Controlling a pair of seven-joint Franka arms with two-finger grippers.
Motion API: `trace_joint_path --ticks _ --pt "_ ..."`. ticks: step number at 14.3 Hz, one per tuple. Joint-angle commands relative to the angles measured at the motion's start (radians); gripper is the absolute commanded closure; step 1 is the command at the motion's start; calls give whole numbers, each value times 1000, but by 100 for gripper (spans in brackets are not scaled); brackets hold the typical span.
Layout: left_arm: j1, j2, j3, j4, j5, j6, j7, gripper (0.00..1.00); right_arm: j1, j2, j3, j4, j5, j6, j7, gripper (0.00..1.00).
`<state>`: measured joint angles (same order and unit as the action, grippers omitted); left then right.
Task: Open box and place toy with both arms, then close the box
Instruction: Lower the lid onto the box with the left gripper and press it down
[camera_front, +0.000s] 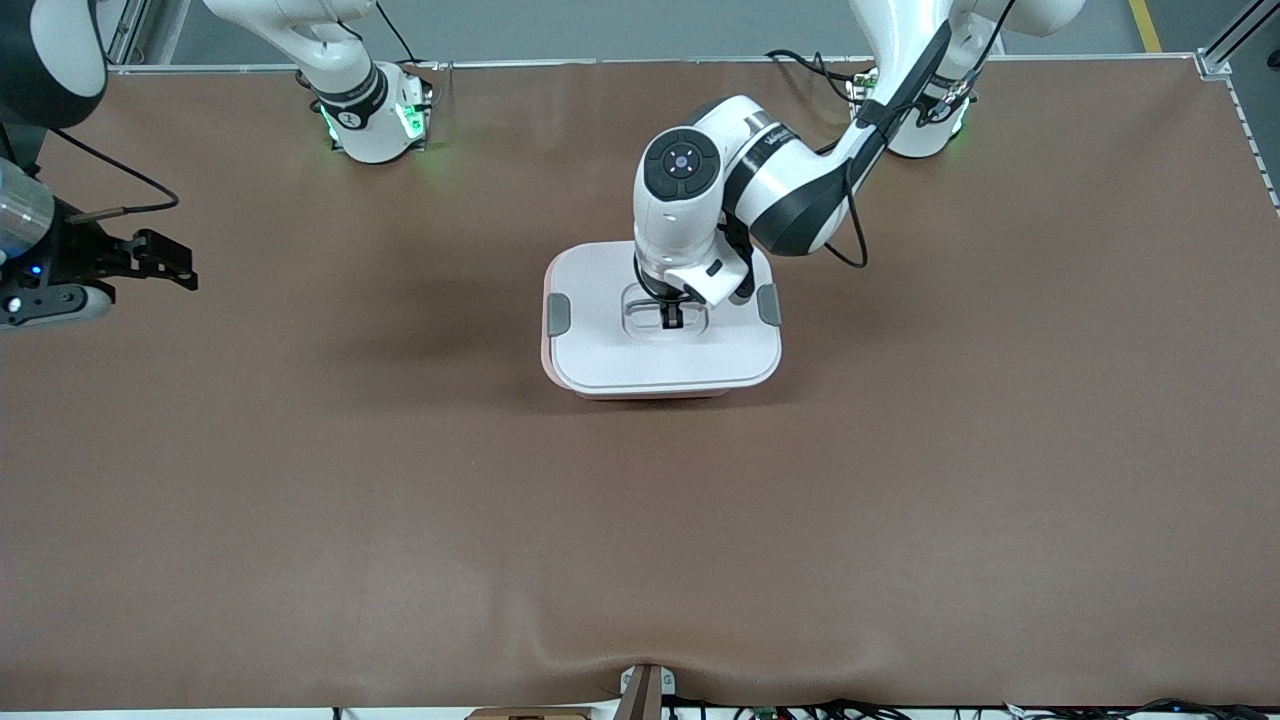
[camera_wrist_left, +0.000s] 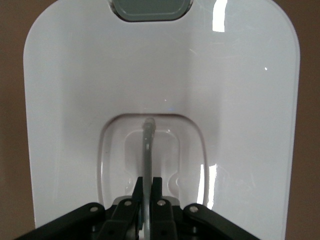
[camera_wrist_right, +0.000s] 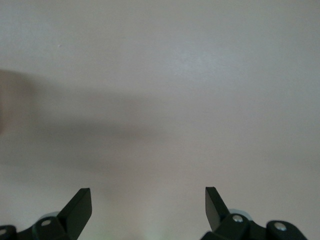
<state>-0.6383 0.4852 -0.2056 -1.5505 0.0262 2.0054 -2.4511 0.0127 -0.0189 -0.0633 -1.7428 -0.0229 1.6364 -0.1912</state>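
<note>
Box (camera_front: 661, 345) first: a rounded-rectangular plastic container with a translucent pink tub and a white lid sits at the middle of the brown surface (camera_front: 300, 480), directly under the left end effector (camera_front: 672, 318). Its white lid (camera_wrist_left: 100, 90) is on and lies flat over the tub, so nothing inside can be seen; only a thin pink edge of the tub shows below the lid on the side nearer the front camera. Two grey side clips sit on the lid's short edges, one (camera_front: 558, 315) toward the right arm's end of the surface and one (camera_front: 768, 304) toward the left arm's end, each just beside the end effector's position over the middle.

The left end effector reaches straight down into the recessed well in the centre of the lid, and its two black fingers (camera_wrist_left: 156, 197) are pressed together on the thin grey handle (camera_wrist_left: 148, 150) that stands up out of that well. In the left wrist view the handle runs from between the fingertips away to the rim of the recess.

The small hot-pink plush toy is not visible in any view, so its place cannot be told.

The right end effector (camera_front: 150, 262) waits well apart from the box, over the right arm's end of the surface. Its fingers (camera_wrist_right: 77, 207) stand wide apart with nothing between them.
</note>
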Motion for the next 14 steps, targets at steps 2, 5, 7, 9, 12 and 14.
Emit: trace_joint_path --ticks 2,5,7,9,12,14 --pt "-20 19 3 27 21 9 -37 100 -22 -1 20 69 -6 -78 73 0" --pt "-26 26 3 27 21 16 -37 100 -20 3 20 133 -6 -92 84 0" --pt "-27 27 5 27 21 22 -37 100 -14 4 22 167 -8 -92 87 0" --pt "-27 30 5 27 21 27 -37 100 -26 11 20 207 -3 -90 130 0" --pt "-27 39 5 27 21 30 -39 100 -23 10 20 210 -2 -162 141 0" --pt "-34 41 5 27 35 29 -39 100 -26 10 19 215 0 -187 142 0"
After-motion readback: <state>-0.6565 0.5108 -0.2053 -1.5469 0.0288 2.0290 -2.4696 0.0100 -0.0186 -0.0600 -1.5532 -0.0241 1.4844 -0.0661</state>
